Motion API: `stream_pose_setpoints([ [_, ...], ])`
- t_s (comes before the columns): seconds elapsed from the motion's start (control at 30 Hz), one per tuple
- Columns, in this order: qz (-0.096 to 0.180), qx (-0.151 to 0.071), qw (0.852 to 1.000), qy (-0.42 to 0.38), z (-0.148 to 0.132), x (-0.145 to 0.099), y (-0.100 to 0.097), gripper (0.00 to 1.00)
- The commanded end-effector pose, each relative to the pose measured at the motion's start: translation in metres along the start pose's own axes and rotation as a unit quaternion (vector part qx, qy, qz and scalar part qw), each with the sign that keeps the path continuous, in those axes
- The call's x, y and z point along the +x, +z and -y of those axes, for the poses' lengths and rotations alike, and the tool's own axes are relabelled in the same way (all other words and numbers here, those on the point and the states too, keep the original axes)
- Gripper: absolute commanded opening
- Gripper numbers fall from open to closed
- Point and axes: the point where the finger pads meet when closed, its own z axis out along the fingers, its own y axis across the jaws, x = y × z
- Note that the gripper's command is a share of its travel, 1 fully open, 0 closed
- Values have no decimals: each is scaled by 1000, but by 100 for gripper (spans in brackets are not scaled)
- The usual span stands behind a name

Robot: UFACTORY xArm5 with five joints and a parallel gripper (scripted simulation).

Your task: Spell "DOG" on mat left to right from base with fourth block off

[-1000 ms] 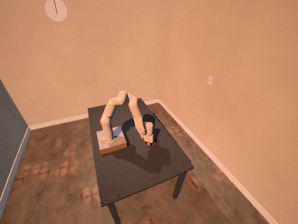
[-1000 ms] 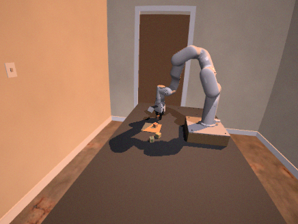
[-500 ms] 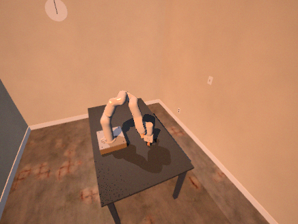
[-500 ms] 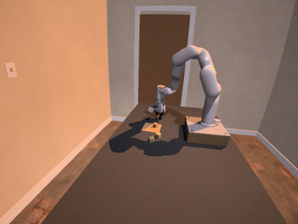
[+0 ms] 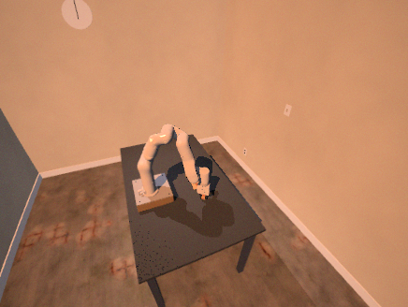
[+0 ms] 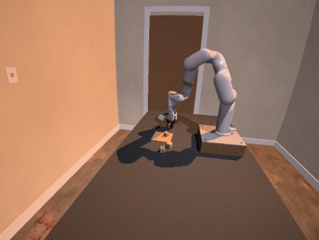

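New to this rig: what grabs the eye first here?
The tall arched arm, bent over from its box-like base at the far end of the dark table. Its gripper is down at the table just beyond the orange mat's far edge, shut on a block too small to read. One block sits on the mat; two more lie just off its near edge.

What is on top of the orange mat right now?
One block sits on the mat, its letter too small to read. The tool is down at the table just past the mat's far edge, shut on something small that its fingers hide. Two more blocks lie off the mat.
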Motion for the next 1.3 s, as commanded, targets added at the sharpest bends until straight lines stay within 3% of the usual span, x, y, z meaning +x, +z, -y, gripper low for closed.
stream_pose_setpoints([
  [0.0,-1,-2,1000,0,-1,0,-1,27],
  [0.2,-1,-2,1000,0,-1,0,-21,27],
  [0.5,-1,-2,1000,0,-1,1,-84,27],
  [0.73,-1,-2,1000,0,-1,1,-100,27],
  [1.27,-1,-2,1000,8,0,3,-100,27],
])
